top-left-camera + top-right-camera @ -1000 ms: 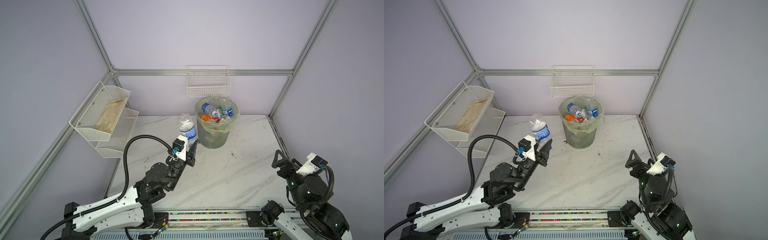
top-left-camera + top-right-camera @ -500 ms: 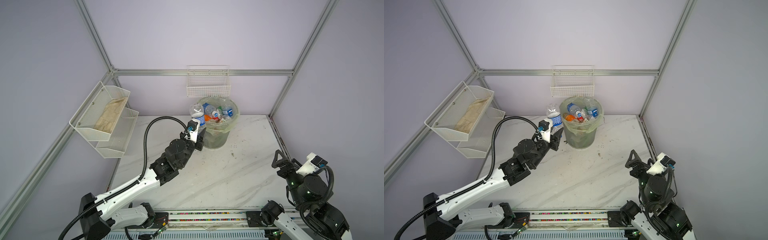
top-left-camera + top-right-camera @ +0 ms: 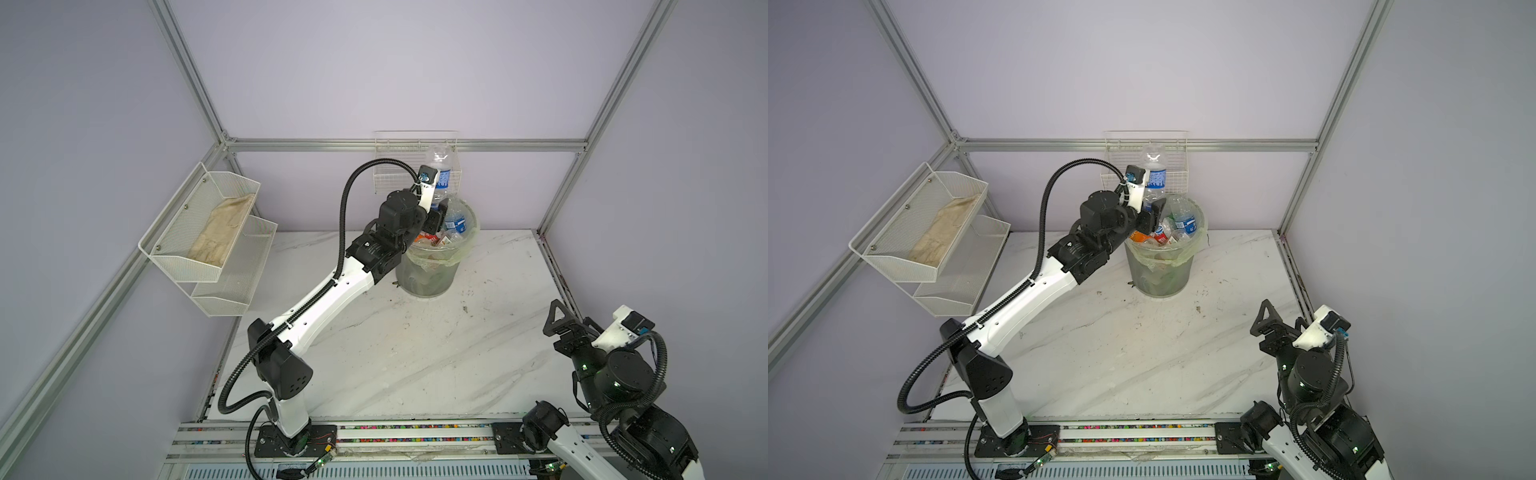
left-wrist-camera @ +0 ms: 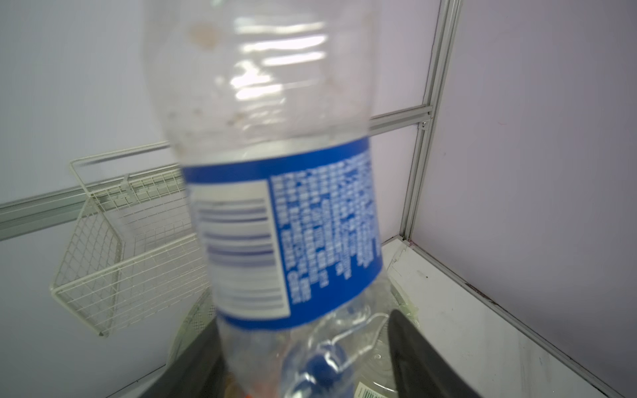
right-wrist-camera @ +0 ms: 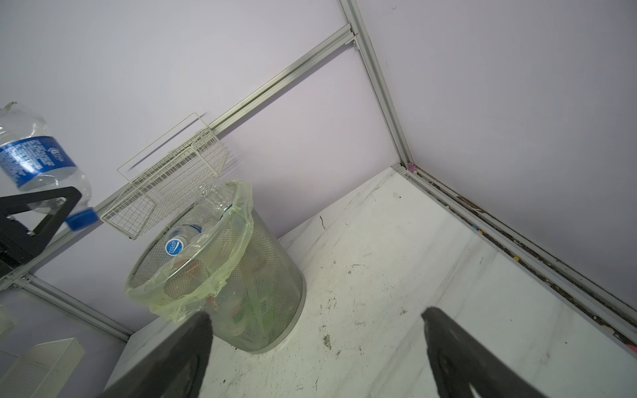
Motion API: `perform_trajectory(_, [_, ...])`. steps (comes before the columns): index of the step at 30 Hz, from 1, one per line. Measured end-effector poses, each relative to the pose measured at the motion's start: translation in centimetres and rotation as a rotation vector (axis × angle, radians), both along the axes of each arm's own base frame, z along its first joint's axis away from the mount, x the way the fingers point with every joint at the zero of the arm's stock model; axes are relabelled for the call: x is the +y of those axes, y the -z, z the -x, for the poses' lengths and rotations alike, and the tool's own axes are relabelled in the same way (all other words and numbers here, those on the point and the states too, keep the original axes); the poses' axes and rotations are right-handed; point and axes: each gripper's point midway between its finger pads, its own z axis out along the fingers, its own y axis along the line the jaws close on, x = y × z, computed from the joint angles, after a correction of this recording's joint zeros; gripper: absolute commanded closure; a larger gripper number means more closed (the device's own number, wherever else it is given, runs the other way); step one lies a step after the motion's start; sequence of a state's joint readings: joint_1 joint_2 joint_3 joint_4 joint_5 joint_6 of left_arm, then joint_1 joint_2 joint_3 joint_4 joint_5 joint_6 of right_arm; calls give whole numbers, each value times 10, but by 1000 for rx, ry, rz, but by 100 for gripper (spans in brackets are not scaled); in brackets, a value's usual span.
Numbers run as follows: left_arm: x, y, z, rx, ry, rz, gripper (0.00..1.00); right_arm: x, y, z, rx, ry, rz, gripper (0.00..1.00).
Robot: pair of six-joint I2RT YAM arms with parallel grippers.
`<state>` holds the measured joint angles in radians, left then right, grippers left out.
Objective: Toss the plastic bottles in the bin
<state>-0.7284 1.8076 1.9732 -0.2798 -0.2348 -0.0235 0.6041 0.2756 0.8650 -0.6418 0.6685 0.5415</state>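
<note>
Bottle work sits at the back: nearest, the right gripper point(image 5: 315, 314) hangs open above the marble table point(image 3: 1142, 353). Farther, the left gripper point(image 4: 305, 320) has its jaws spread around a blue-labelled bottle point(image 3: 1155, 178), cap down, above the bin point(image 3: 1163, 278) by its arm-side rim. Landing on the piled bottles point(image 3: 1177, 226), it could bounce out, or topple behind toward the wire basket point(image 3: 1177, 166).

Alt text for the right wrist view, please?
A mesh bin with a green liner, full of bottles, stands on a scuffed marble table by a wire wall basket. A blue-label bottle is cap-down at the left gripper; the right gripper is open in the foreground.
</note>
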Motion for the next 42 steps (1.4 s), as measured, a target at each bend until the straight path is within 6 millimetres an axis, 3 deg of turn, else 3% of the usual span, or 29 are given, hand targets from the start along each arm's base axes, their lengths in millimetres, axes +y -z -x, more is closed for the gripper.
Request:
perform_trajectory(3, [3, 23, 7, 71, 9, -22, 0, -1, 0, 1, -3, 2, -2, 3])
perform_trajectory(6, [21, 31, 31, 104, 20, -6, 0, -1, -1, 1, -3, 1, -1, 3])
perform_trajectory(8, [36, 19, 49, 88, 22, 26, 0, 0, 0, 0, -1, 1, 3, 3])
perform_trajectory(14, [75, -42, 92, -33, 24, 182, 0, 4, 3, -5, 23, -2, 23, 3])
perform_trajectory(17, [83, -51, 100, -55, 26, 219, 0, 5, 4, -6, 28, -3, 26, 3])
perform_trajectory(25, [77, -9, 96, 24, 25, 180, 0, 5, 4, -6, 28, -3, 26, 3])
perform_trajectory(32, [77, -2, 98, 40, 32, 180, 0, 7, 6, -10, 42, -4, 36, 2])
perform_trajectory(42, [104, 27, 117, 65, -15, 160, 0, 8, 7, -11, 48, -4, 43, 3])
